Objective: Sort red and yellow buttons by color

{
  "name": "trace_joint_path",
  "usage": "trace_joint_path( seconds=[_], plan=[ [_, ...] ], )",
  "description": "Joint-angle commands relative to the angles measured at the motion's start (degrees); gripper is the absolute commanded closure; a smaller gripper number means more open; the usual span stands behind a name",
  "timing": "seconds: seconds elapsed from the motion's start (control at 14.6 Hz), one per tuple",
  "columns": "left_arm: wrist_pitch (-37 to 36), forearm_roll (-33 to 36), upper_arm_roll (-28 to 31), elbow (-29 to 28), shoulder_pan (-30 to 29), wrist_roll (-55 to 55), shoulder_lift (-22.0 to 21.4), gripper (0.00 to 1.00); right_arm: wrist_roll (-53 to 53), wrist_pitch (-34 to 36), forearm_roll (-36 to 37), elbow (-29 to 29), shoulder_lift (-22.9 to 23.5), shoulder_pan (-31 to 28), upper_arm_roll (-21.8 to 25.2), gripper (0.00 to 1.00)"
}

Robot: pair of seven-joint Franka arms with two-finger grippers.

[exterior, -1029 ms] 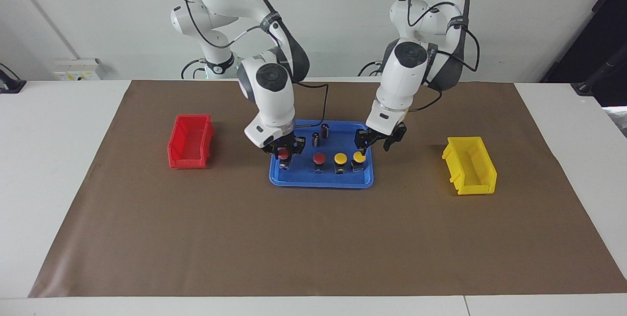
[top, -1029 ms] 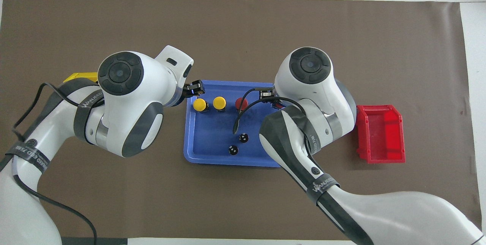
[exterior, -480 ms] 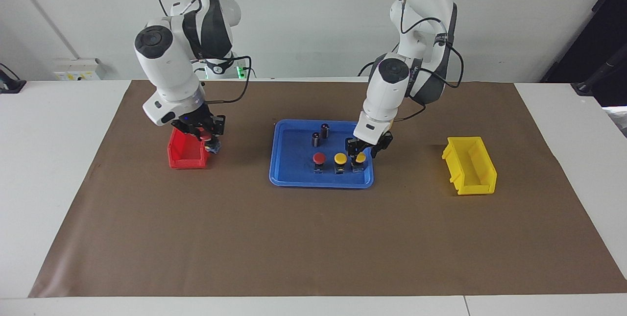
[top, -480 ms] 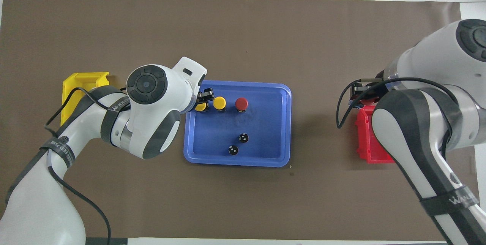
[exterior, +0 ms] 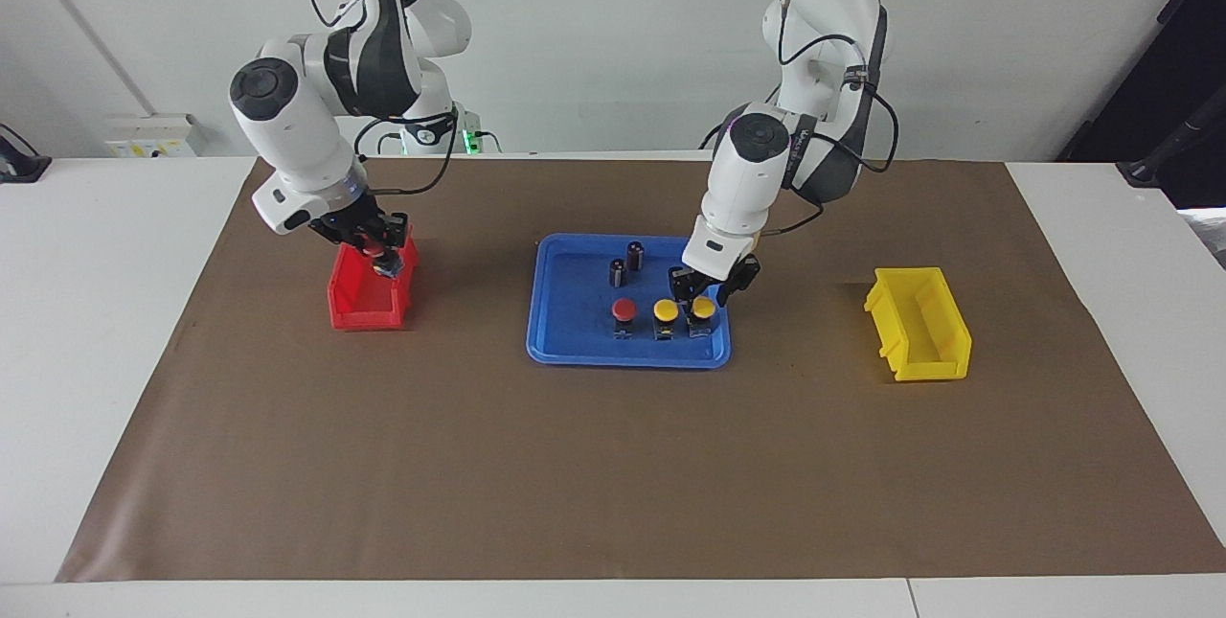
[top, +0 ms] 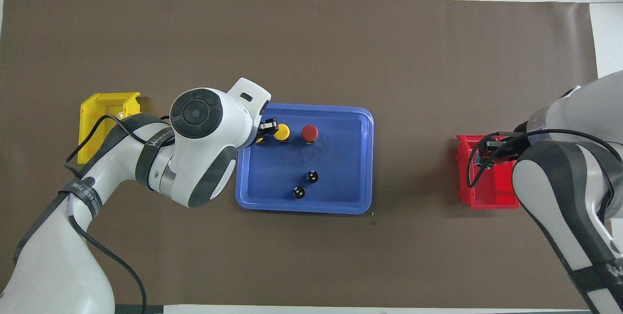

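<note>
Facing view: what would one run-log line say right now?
right pincer: holds red button over red bin | left pincer: closing on yellow button in tray

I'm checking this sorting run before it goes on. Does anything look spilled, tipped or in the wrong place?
Nothing stands out. A red button and two yellow buttons stand upright in the blue tray beside two dark cylinders. The red bin and yellow bin sit upright.
</note>
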State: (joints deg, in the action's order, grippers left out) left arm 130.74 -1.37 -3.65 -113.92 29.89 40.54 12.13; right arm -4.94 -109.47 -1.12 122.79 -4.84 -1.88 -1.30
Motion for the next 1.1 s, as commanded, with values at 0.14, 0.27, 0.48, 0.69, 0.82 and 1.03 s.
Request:
trace_joint_path(
  seconds=[0.14, 0.27, 0.48, 0.69, 0.82, 1.03],
  plan=[
    [0.6, 0.2, 1.0, -1.3, 0.7, 0.9, -1.0, 0.91, 5.9, -5.9, -0.5, 8.8, -4.7, -3.7, -0.7, 0.77],
    [-6.2, 0.1, 1.2, 2.6, -0.1, 0.5, -1.8, 0.94, 8.8, -9.1, -0.5, 12.0, -5.7, -4.8, -0.6, 0.77],
    [-19.2, 0.1, 1.4, 8.2, -3.3, -2.6, -6.9, 0.94, 8.8, -12.1, -0.5, 15.0, -6.2, -5.2, -0.7, 0.77],
    [-26.9, -0.8, 1.5, 12.4, -11.4, -11.6, -10.8, 0.95, 8.7, -14.5, -0.5, 16.9, -6.1, -4.6, -0.7, 0.77],
    [-31.7, -0.7, 1.6, 14.5, -17.5, -19.8, -11.9, 0.95, 8.8, -16.2, -0.5, 18.1, -5.7, -4.5, -0.8, 0.77],
    [-30.1, -0.4, 1.8, 14.5, -26.5, -31.7, -11.7, 0.98, 8.9, -19.5, -0.5, 20.4, -5.9, -3.4, -0.8, 0.77]
  ],
)
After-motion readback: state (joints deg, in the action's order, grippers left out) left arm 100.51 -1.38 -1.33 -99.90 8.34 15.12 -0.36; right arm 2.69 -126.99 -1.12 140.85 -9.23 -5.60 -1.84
